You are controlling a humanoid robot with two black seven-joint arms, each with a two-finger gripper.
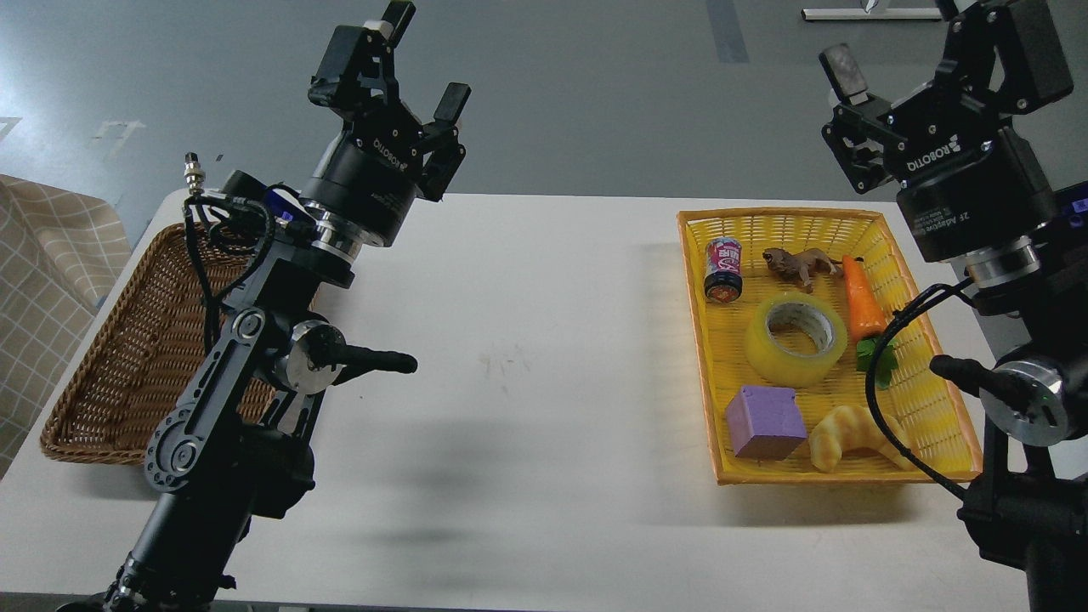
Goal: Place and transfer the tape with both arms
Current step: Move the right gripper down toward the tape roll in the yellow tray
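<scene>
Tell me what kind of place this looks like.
Probably a robotics lab: a bare white table, a yellow basket holding the tape and toy props, and a wicker basket opposite.

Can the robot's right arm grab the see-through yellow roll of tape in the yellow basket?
Probably yes. The yellow tape roll lies flat in the yellow plastic basket, open from above, with small gaps to the orange carrot and purple cube. The right gripper is raised beside the basket with its fingers open.
</scene>
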